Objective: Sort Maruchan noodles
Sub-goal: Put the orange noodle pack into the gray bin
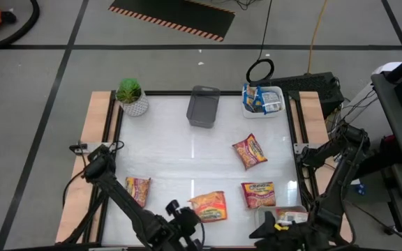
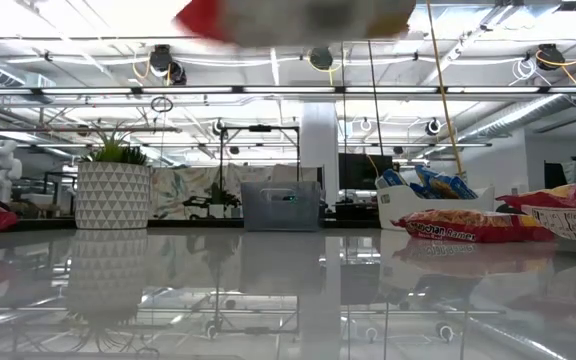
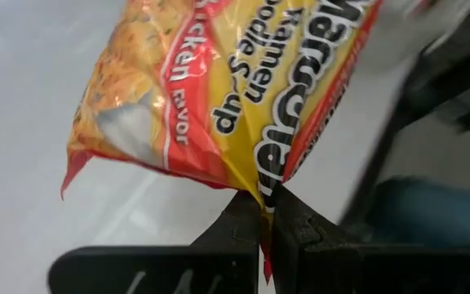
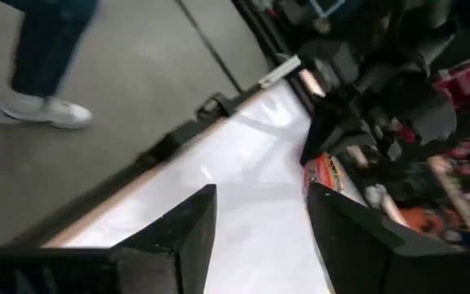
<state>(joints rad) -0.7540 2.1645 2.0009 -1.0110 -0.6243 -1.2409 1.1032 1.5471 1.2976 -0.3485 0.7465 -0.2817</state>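
Note:
My left gripper at the table's near edge is shut on an orange-and-yellow Maruchan packet, which fills the left wrist view and blurs across the top of the low view. My right gripper is open and empty at the near right, beside a white-and-red packet. Three more packets lie flat on the table: one at the near left, one at the near right and one at mid right. Blue packets sit in the white tray. My left gripper pinches the orange-and-yellow packet by its crimped end edge between the two fingertips. The packet reaches out beyond the fingers, printed face up. In the low view it shows high above the table top, lifted clear.
A grey tray stands at the far middle and a potted plant at the far left corner. The table's middle is bare. A person's legs and shoes show on the floor beyond the table's edge.

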